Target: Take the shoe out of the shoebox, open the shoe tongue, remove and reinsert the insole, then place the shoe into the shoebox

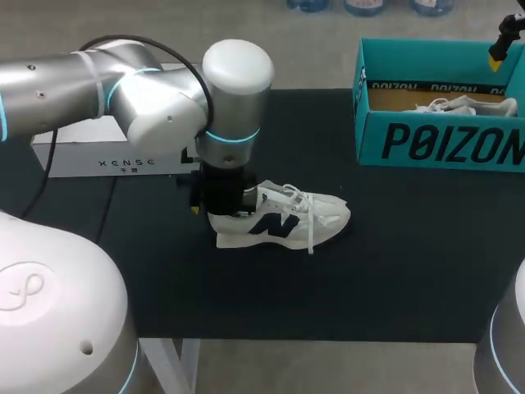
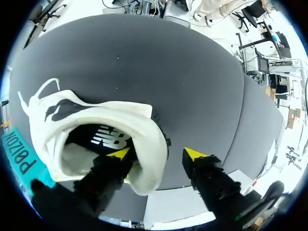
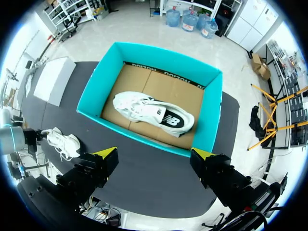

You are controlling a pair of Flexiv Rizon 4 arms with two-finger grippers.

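Observation:
A white sneaker [image 1: 287,217] with a dark logo lies on its sole on the black mat [image 1: 394,263], toe to the right. My left gripper [image 2: 157,154] hangs over its heel, open: one finger sits inside the shoe opening, the other stands outside and clear of the heel wall [image 2: 149,159]. The teal shoebox [image 1: 443,144] stands open at the back right with a second white shoe [image 3: 154,113] lying in it. High above the box, my right gripper [image 3: 155,154] is open and holds nothing. From there the sneaker [image 3: 62,142] on the mat shows far off beside my left arm.
A long white box [image 1: 107,152] lies at the back left of the mat, behind my left arm. The sneaker's loose laces [image 1: 310,234] trail toward the front. Bare mat lies in front of the sneaker and between it and the shoebox.

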